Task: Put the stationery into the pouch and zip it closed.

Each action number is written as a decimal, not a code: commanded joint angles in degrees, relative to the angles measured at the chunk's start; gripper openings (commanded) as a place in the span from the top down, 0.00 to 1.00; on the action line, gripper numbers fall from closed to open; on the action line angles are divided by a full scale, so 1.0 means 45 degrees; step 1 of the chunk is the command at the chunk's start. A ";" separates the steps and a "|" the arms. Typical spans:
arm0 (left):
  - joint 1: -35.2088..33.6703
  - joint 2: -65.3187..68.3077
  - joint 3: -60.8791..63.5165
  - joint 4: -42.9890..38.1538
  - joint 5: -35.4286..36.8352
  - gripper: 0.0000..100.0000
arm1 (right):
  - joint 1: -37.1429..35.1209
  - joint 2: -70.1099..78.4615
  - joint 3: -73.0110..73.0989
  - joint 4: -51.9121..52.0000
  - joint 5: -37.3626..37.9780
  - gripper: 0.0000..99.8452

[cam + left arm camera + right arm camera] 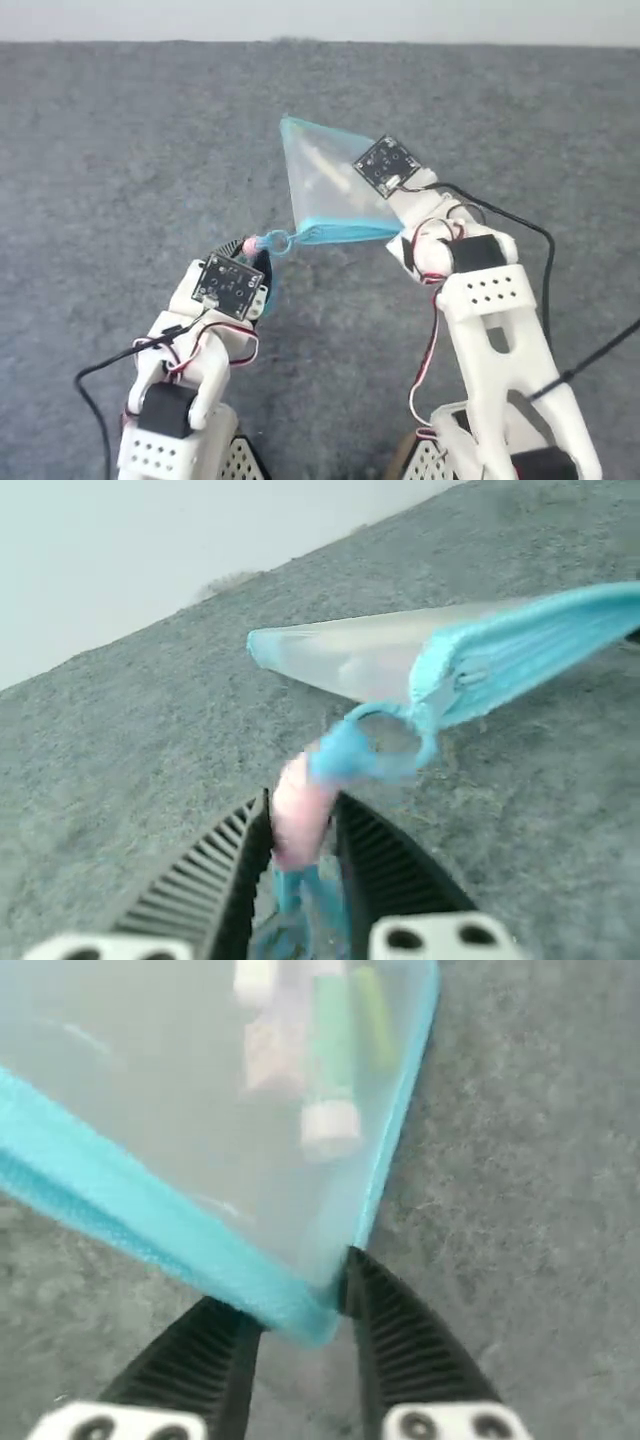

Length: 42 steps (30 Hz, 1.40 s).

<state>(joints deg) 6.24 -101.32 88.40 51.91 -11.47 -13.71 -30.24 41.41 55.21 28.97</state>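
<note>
The pouch point(325, 185) hangs above the table point(120, 150), stationery point(330, 1050) inside. The right hand point(290, 1295) pinches its corner; the left hand point(300, 815) grips the zip pull point(298, 792). Zipping looks done; next, letting go.

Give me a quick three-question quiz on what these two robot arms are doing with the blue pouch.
1. True or false: the stationery sits inside the pouch.
2. What does the left gripper pinch? A) the zipper pull B) a pair of scissors C) a rubber ball
3. Fill in: the right gripper clamps the pouch at one ____.
Key: 1 true; 2 A; 3 corner.
</note>
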 commanded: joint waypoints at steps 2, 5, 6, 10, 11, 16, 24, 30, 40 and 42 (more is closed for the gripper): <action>-0.0059 0.0117 -0.0186 -0.0430 0.0410 0.81 | -0.0674 0.0029 -0.0801 0.1260 -0.1172 0.70; -0.0059 0.0117 -0.0186 -0.0430 0.0410 0.82 | -0.1104 -0.0029 -0.1055 0.2159 -0.1739 0.62; -0.0059 0.0117 -0.0186 -0.0430 0.0410 0.82 | -0.1221 -0.0068 -0.1094 0.2413 -0.1797 0.62; -0.0059 0.0098 -0.0186 -0.0430 0.0430 0.82 | -0.1748 -0.0068 -0.1309 0.3194 -0.1856 0.62; -0.0059 0.0078 -0.0186 -0.0430 0.0430 0.82 | -0.1807 -0.0068 -0.1309 0.3214 -0.1856 0.62; -0.0313 0.0059 -0.0264 -0.0430 0.0469 0.82 | -0.1729 -0.0283 -0.1309 0.3214 -0.2579 0.63; -0.1895 0.0039 -0.0987 -0.0313 0.1426 0.82 | -0.0869 -0.3741 -0.0176 0.2940 -0.2930 0.84; -0.1954 0.0039 -0.1065 -0.0313 0.1993 0.82 | 0.0850 -0.6632 0.2852 0.1514 -0.2872 0.91; -0.2833 0.0020 -0.2276 0.0938 0.2168 0.82 | 0.1436 -0.9973 0.6701 0.1514 -0.1192 0.91; -0.2852 0.0020 -0.2276 0.0918 0.2168 0.81 | 0.1455 -1.0637 0.7463 0.1514 -0.1016 0.91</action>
<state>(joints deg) -6.15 -101.49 81.36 55.96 -2.59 -8.18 -73.76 72.53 63.30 22.20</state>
